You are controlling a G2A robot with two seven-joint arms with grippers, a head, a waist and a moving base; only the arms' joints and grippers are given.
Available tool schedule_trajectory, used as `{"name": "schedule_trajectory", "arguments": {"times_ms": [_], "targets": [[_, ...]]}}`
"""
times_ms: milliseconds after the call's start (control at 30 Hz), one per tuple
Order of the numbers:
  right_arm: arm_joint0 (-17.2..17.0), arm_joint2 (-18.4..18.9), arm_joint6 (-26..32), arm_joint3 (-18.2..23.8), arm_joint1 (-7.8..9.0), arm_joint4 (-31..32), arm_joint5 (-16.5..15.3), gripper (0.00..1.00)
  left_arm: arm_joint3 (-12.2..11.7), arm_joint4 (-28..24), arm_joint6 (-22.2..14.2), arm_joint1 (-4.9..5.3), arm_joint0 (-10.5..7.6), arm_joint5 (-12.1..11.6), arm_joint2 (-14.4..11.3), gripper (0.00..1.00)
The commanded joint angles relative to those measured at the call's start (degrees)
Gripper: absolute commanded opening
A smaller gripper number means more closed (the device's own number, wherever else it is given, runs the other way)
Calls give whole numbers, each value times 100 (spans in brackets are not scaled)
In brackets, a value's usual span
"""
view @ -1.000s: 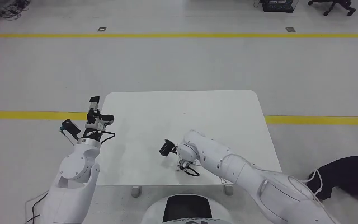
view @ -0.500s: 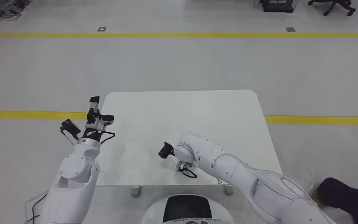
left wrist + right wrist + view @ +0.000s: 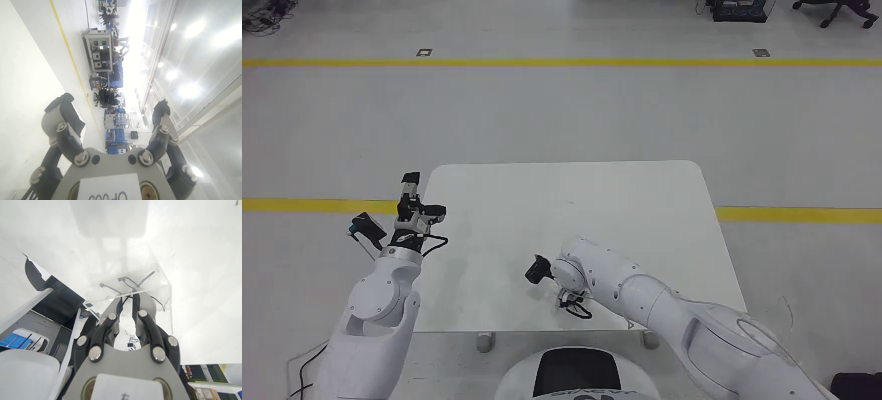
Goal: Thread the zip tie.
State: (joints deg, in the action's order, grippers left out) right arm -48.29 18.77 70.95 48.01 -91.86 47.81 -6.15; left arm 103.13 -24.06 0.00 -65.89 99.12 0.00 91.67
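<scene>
Several black zip ties (image 3: pixel 111 288) lie in a small clear box (image 3: pixel 164 279) near the table's front edge. In the top view they show as dark loops (image 3: pixel 582 307) under the right arm. My right gripper (image 3: pixel 128 297) points down into that box, its fingers (image 3: pixel 136 306) drawn close together with a narrow gap. A black strand shows in the gap, and I cannot tell if it is touched. The top view places this gripper (image 3: pixel 569 297) by the front edge. My left gripper (image 3: pixel 115 101) is open and holds nothing. It hangs at the table's left edge (image 3: pixel 417 200), pointing away over the floor.
The white table (image 3: pixel 642 200) is bare across its middle and back. Yellow floor lines (image 3: pixel 562 63) run beyond it. Racks and chairs (image 3: pixel 102 56) stand far off in the room.
The right arm has shifted slightly left and toward the front edge, over the box. The left arm has kept still.
</scene>
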Motion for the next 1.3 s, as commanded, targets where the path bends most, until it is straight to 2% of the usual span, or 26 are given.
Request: {"name": "schedule_trajectory", "arguments": {"times_ms": [0,100,200,633,1267], "targets": [[-5,2,-4,-8,-13,30,22,16,0,0,0,0,0,0,0,100],[-9,11,-1,-22,-28,61,41,11,0,0,0,0,0,0,0,100],[-14,25,7,-39,-43,86,62,0,0,0,0,0,0,0,0,100],[-86,111,23,88,-37,274,156,0,0,0,0,0,0,0,0,100],[-397,445,207,869,267,727,288,0,0,0,0,0,0,0,0,100]]}}
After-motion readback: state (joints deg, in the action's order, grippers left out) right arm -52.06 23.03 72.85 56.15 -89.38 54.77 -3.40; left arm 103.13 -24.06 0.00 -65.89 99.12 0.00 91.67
